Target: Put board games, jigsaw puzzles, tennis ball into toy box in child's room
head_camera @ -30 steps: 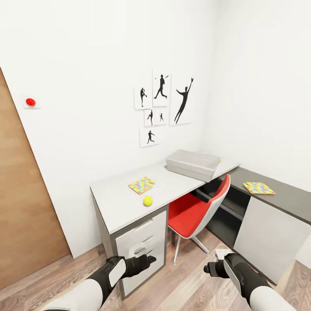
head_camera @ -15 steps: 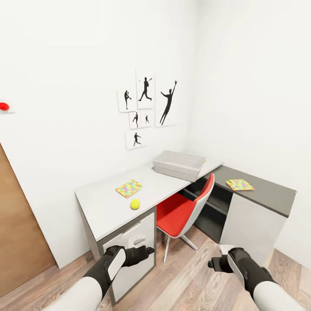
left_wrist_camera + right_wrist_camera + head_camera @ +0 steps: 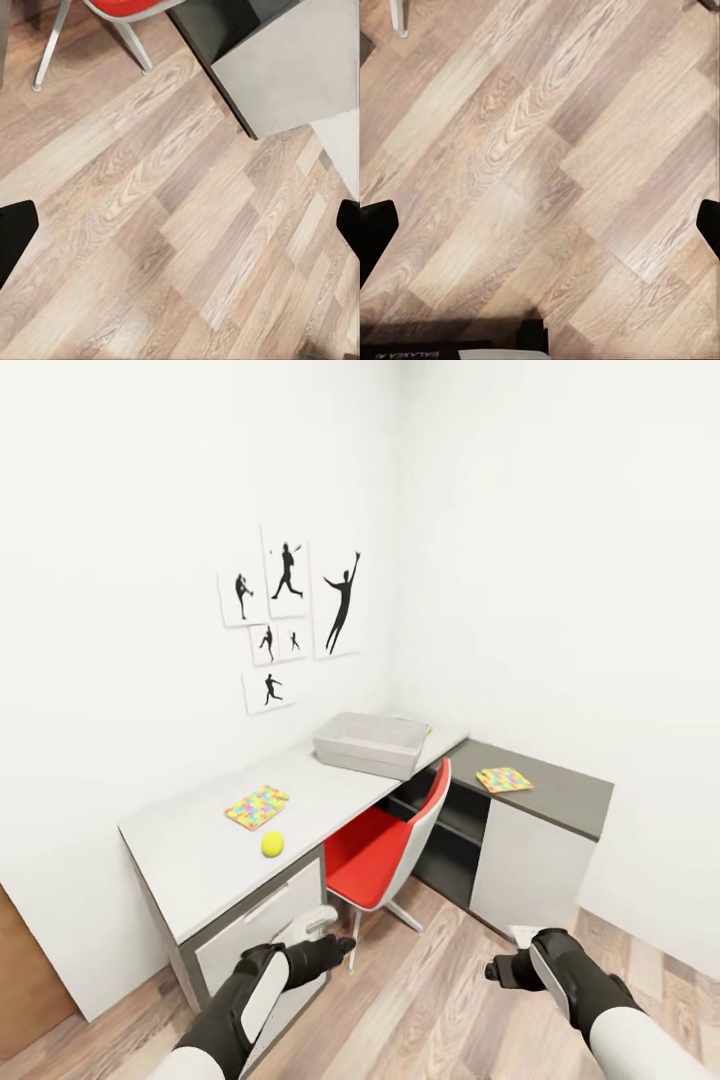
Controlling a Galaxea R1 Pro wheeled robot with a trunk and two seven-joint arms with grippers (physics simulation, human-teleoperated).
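While both arms hang low over the wooden floor (image 3: 420,1010), the left pincer (image 3: 338,946) and the right pincer (image 3: 497,971) are spread wide, holding nothing. Beyond them, on the surface (image 3: 190,850), the tennis ball (image 3: 272,844) lies near the front edge, a jigsaw puzzle (image 3: 257,806) just behind it. The toy box (image 3: 370,744) sits toward the far corner, and another puzzle (image 3: 504,779) lies on the dark wing.

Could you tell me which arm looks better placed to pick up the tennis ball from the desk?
Probably the left: the left pincer hangs open just below the desk's near corner, on the side of the tennis ball; the right pincer, also open, is farther across the floor.
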